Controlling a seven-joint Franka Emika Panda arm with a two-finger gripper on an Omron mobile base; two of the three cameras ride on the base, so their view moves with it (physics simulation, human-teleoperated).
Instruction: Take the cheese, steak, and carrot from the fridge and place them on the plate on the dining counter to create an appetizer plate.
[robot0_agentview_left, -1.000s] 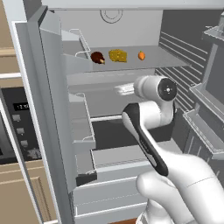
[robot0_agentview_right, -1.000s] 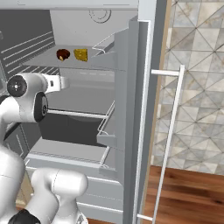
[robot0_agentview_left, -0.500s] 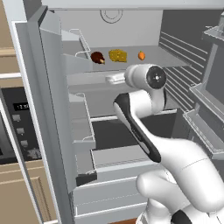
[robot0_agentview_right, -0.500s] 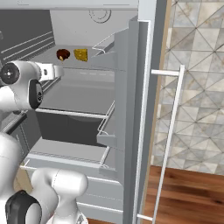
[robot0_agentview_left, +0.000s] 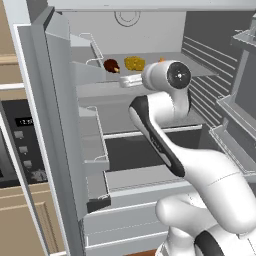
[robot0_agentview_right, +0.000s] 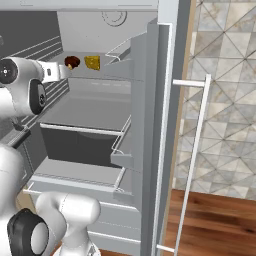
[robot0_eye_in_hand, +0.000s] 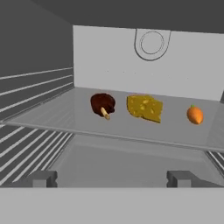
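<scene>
Fridge (robot0_agentview_left: 60, 130): doors open, upper shelf in use; the arm reaches in from the front at shelf height.
Steak (robot0_eye_in_hand: 103, 104): on the upper shelf (robot0_eye_in_hand: 131, 129), leftmost of three in the hand view, a pale stub pointing toward the camera.
Cheese (robot0_eye_in_hand: 145, 107): middle of the row, just beside the steak, not touching it.
Carrot (robot0_eye_in_hand: 195, 115): rightmost, set apart from the cheese, near the shelf's right end.
Gripper (robot0_eye_in_hand: 111, 178): fingers spread wide, nothing between them; both tips sit short of the shelf's front edge and slightly below the shelf surface, aimed between steak and cheese.
Stage: judged to be the approach for the first pick; no food lifted yet.
Risk, shelf edge: a straight advance at this height would likely drive the fingertips (robot0_eye_in_hand: 43, 178) into the shelf lip; the hand needs to rise first.
Risk, neighbours: steak and cheese lie close, so wide fingers closing on one may shove the other back or sideways.
Risk, carrot: small and rounded; a nudge could roll it toward the wall and out of easy reach.
Risk, door shelves: the wire-railed door shelf (robot0_agentview_left: 95, 47) stands near the arm's path and the elbow may clip it on withdrawal.
Plate and counter: location cannot be told from here.
</scene>
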